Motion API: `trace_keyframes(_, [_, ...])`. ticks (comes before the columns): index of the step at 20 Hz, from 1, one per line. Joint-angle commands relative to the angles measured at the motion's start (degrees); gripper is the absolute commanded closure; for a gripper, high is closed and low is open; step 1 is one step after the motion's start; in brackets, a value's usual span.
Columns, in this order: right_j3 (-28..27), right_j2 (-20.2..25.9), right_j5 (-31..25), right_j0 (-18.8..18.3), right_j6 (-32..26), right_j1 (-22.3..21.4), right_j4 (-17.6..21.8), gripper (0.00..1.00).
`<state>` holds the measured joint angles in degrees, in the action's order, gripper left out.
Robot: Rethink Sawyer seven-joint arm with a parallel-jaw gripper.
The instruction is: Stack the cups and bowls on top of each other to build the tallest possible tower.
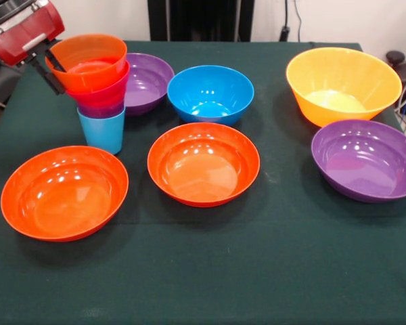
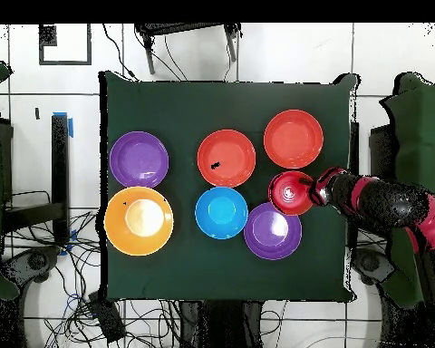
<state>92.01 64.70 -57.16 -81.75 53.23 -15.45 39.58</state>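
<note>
The tower stands at the left in the front view: light blue cup (image 1: 103, 132) lowest, then purple cup (image 1: 100, 110), small pink bowl (image 1: 107, 93) and small orange bowl (image 1: 88, 57) on top. From overhead the tower (image 2: 291, 192) shows at the right. My gripper (image 1: 61, 79) is at the tower's top left and is closed on the orange bowl's rim, one finger inside it and one outside. It also shows in the overhead view (image 2: 314, 192). Loose on the cloth are a medium blue bowl (image 1: 210, 91), two wide orange-red bowls (image 1: 64, 193) (image 1: 203, 162), two wide purple bowls (image 1: 149, 81) (image 1: 367, 159) and a yellow-orange bowl (image 1: 342, 84).
The table (image 1: 257, 271) has a dark green cloth. One wide purple bowl touches the tower's far side. Cables and dark gear (image 1: 402, 68) lie off the table's right edge.
</note>
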Motion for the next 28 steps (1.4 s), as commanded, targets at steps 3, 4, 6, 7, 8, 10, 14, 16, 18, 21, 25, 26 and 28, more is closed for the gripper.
trace_keyframes(3, [2.13,-3.21,-0.80,3.30,-8.03,-1.14,0.42,1.00])
trace_keyframes(4, [2.13,-3.20,-0.82,3.30,-8.02,-1.17,0.38,1.00])
trace_keyframes(6, [2.12,-3.20,-0.84,3.34,-8.02,-1.07,0.26,1.00])
trace_keyframes(7, [1.99,-3.13,-0.86,3.43,-8.12,-1.00,0.18,1.00])
trace_keyframes(8, [1.96,-3.01,-0.85,3.35,-8.35,-0.81,0.03,1.00])
trace_keyframes(10, [1.63,-3.02,-1.09,3.40,-8.62,-0.72,-0.12,1.00])
trace_keyframes(14, [1.47,-2.78,-1.53,3.39,-9.28,-0.59,-0.58,1.00])
trace_keyframes(16, [1.60,-2.80,-1.65,3.40,-9.30,-0.73,-0.64,1.00])
trace_keyframes(18, [1.81,-2.83,-1.51,3.39,-9.07,-0.85,-0.60,1.00])
trace_keyframes(21, [2.03,-2.79,-1.22,3.30,-8.86,-0.66,-0.65,1.00])
trace_keyframes(25, [2.32,-2.62,-0.73,3.12,-8.91,-0.46,-0.59,1.00])
trace_keyframes(26, [2.35,-2.51,-0.59,3.04,-9.05,-0.35,-0.61,1.00])
trace_keyframes(28, [2.35,-2.48,-0.37,3.04,-9.05,-0.17,-0.62,1.00])
